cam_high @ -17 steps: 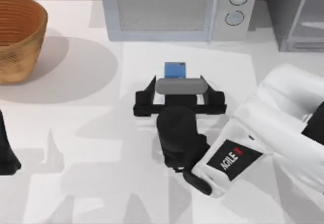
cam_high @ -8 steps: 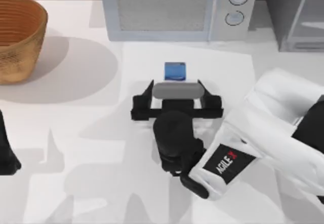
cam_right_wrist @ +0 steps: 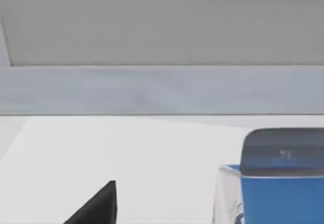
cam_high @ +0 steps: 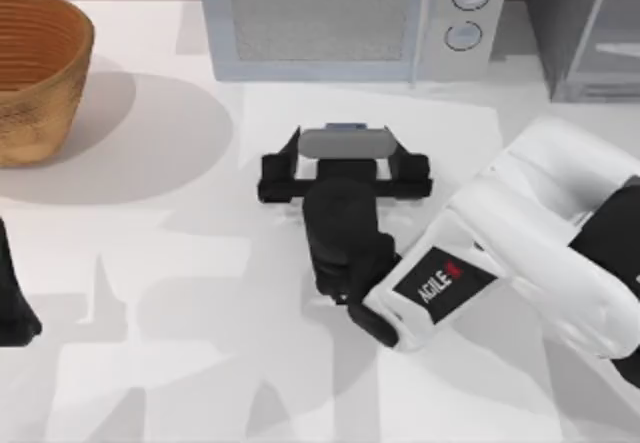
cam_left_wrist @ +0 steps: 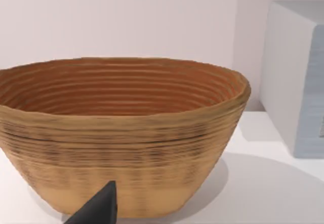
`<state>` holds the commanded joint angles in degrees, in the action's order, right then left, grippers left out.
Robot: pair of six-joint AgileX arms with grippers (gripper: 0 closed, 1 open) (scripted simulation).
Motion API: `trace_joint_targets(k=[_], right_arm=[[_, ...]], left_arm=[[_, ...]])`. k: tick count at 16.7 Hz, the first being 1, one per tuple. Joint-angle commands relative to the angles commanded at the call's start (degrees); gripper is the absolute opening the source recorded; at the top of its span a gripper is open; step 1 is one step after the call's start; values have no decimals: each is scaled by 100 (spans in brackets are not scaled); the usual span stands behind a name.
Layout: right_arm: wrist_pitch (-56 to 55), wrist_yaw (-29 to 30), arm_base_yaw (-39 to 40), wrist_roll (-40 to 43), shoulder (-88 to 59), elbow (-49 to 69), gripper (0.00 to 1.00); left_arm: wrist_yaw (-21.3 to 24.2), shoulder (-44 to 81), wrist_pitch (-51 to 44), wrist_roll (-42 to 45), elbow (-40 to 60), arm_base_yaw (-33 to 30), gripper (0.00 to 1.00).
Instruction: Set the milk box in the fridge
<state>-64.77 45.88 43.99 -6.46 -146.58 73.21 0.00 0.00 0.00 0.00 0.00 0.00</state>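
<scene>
At the middle of the table (cam_high: 150, 293), just in front of the microwave (cam_high: 350, 23), the right arm reaches in from the top view's right, its white forearm slanting across and its black wrist bent forward over the work; the right tool (cam_high: 345, 135) sits spread wide, its two black fingers (cam_high: 283, 163) standing apart on either side of the grey wrist block, released and clasping nothing; the milk box (cam_high: 345, 125) stands on the table directly beneath the tool's front edge, only a thin sliver of its blue top peeking out past the grey block; whether the fingers touch its sides I cannot tell; from the right wrist view the carton's blue top (cam_right_wrist: 283, 183) stands close before the camera, upright, with the microwave's pale front (cam_right_wrist: 162, 90) beyond it; the fridge (cam_high: 590, 33) stands at the far right corner of the table, well apart from the carton; the left arm rests parked at the left edge, its tool (cam_high: 15, 303) dark and low, facing the woven basket (cam_high: 35, 73); whether that tool is open or closed I cannot tell.
</scene>
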Motion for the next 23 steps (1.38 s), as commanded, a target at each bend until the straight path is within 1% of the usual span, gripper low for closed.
trace_joint_targets(k=[4, 17, 18, 23], right_arm=[[16, -17, -17, 4, -15, 34, 100], [16, -17, -17, 4, -15, 34, 2], [16, -17, -17, 4, -15, 34, 0], [16, -17, -17, 4, -15, 34, 0]], left_arm=[[0, 0, 0, 0, 0, 0, 100], [0, 0, 0, 0, 0, 0, 100], [0, 0, 0, 0, 0, 0, 100], [0, 0, 0, 0, 0, 0, 100]])
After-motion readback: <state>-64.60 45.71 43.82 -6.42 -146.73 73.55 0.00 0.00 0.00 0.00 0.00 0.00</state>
